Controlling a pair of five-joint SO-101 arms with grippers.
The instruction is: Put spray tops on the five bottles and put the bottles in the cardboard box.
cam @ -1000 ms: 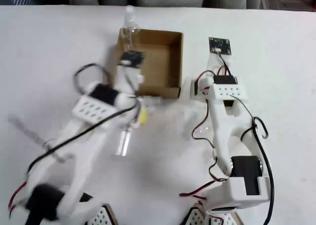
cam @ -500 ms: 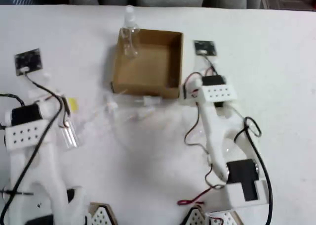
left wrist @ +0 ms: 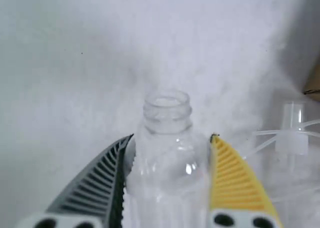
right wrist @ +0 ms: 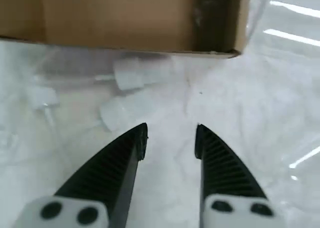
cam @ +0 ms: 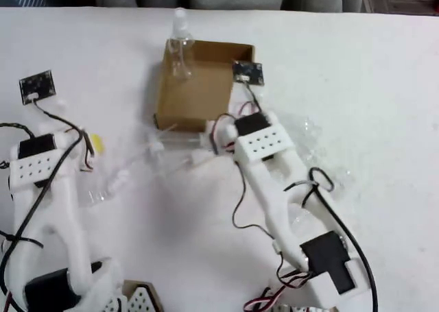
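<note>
The cardboard box [cam: 206, 96] is holding one capped bottle [cam: 180, 48] (upright, far corner). The left claw [left wrist: 170, 138] is pinching an uncapped bottle [left wrist: 167, 112]; the right claw [right wrist: 170, 135] is hanging spread near hard-to-see spray tops [right wrist: 135, 73].

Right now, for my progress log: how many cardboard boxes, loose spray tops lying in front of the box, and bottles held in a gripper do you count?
cardboard box: 1
loose spray tops: 4
bottle in the left gripper: 1
Total: 6

2 arms [cam: 41, 168] [cam: 264, 144], 1 cardboard box [cam: 195, 96]
</note>
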